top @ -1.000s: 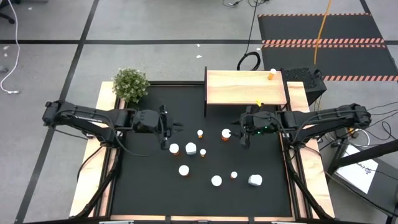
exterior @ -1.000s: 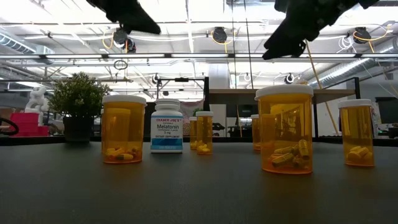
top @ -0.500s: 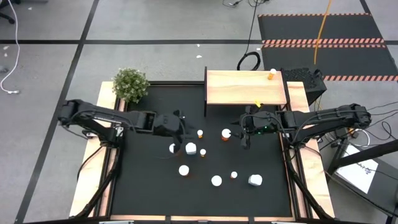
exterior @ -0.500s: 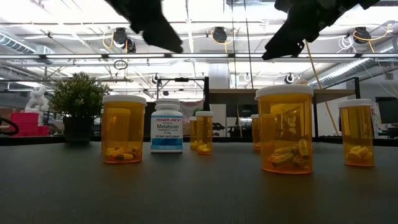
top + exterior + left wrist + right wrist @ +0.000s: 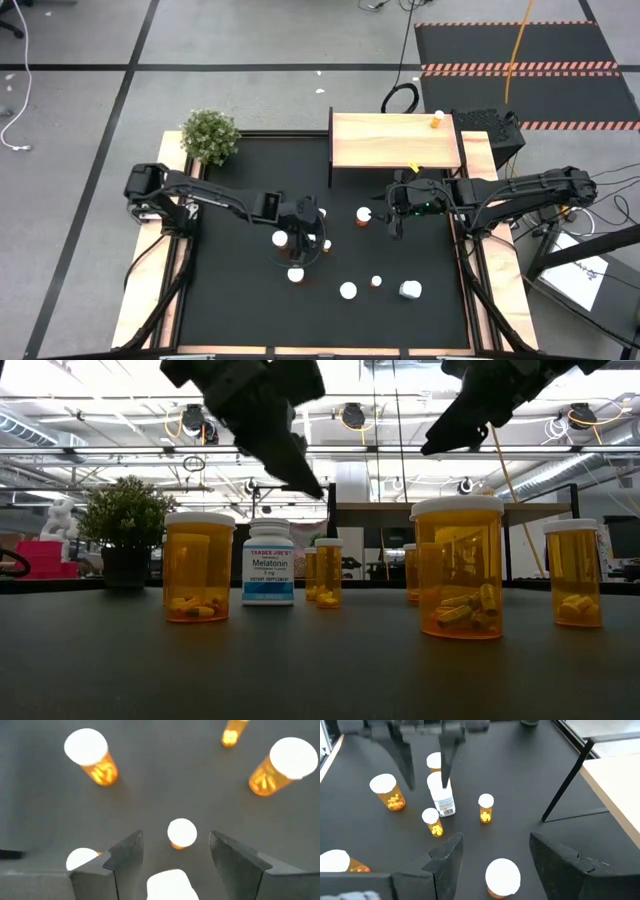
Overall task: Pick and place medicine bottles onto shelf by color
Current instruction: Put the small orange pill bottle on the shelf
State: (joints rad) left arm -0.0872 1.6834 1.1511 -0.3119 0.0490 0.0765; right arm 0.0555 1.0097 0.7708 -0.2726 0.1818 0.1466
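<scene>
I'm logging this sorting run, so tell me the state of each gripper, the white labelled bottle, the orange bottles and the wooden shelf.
Left gripper: open, empty, above the white bottle.
Right gripper: open, empty.
White bluish-labelled plastic bottle: upright, capped, not gripped.
Orange white-capped bottles on the mat: upright, capped.
Pale flat-topped wooden shelf: holds one small orange bottle.

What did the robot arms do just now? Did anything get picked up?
The left arm swept in from the table's left side toward the middle. Its end effector opened on the way and now hangs over the white bottle in the bottle cluster, not gripping it. Nothing was picked up or let go. The right end effector stayed open by the shelf, and no bottle moved.
</scene>
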